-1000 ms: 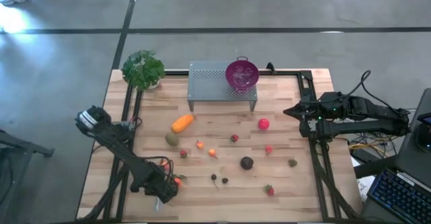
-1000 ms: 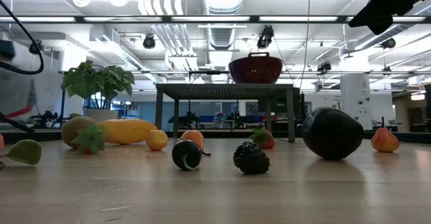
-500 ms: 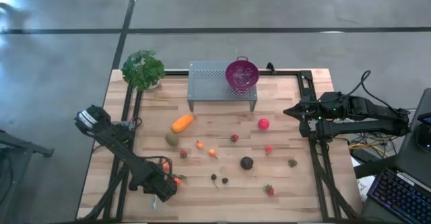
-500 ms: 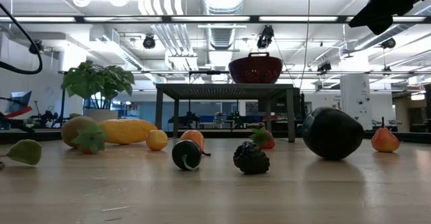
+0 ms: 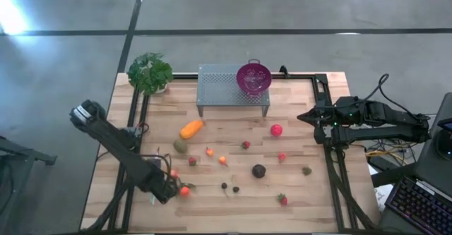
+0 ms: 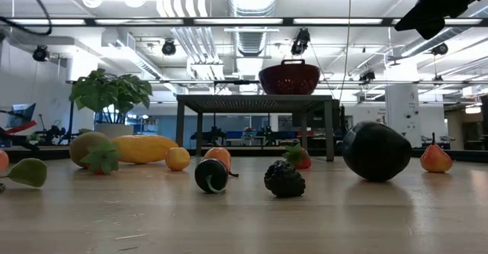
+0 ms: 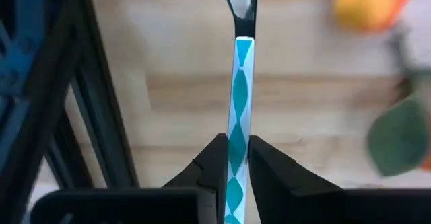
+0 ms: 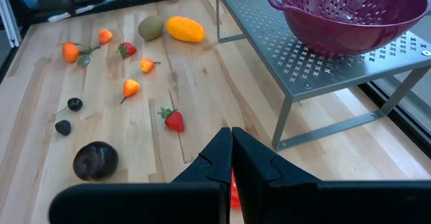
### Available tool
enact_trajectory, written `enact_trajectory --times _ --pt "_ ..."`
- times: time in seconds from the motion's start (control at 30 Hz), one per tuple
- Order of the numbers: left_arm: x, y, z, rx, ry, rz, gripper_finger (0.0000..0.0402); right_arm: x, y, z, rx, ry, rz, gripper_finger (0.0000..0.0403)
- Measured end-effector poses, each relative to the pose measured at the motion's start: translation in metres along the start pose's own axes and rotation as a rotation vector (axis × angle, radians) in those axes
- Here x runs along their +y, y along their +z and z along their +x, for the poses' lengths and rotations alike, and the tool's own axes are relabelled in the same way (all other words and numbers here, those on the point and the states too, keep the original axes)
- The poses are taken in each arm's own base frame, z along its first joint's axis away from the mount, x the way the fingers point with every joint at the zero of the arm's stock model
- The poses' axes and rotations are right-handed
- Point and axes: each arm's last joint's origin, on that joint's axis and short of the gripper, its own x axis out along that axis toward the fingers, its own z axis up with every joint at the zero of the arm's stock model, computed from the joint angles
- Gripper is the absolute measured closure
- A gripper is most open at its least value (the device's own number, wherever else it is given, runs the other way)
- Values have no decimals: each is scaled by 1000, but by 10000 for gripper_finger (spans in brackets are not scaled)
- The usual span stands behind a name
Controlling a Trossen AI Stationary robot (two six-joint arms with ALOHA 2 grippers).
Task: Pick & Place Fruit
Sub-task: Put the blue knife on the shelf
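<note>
Small toy fruits lie scattered on the wooden table: an elongated orange one, an olive-green one, a red ball, a dark purple ball and several tiny pieces. My left gripper hangs over the near left part of the table, shut on a thin utensil with a teal-and-white diamond handle. A small orange fruit with a green leaf lies just beside it. My right gripper waits shut, high at the table's right edge. My left gripper pinches the utensil's patterned handle between its two fingers, which come steeply from above. The handle runs on past the fingertips to a dark metal head. Whether that head touches the table I cannot tell.
A purple colander stands on a perforated metal rack at the far middle. A leafy plant sits at the far left corner. Dark frame rails run along the table's left and right sides.
My left gripper has risen and drawn a little toward the table's left and far edges, tipping steeper, with the utensil still between its fingers. The fruits have stayed where they were.
</note>
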Motion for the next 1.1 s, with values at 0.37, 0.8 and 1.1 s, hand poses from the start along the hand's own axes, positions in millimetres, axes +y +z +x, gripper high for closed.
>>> enact_trajectory --times 0.37,0.8,1.1 --pt "-11 33 -34 -249 -323 83 347 0 0 0 0 0 0 394" --pt "-34 113 -85 -486 -411 370 347 0 0 0 0 0 0 394" --pt "-45 168 -131 -609 -412 521 347 0 0 0 0 0 0 394"
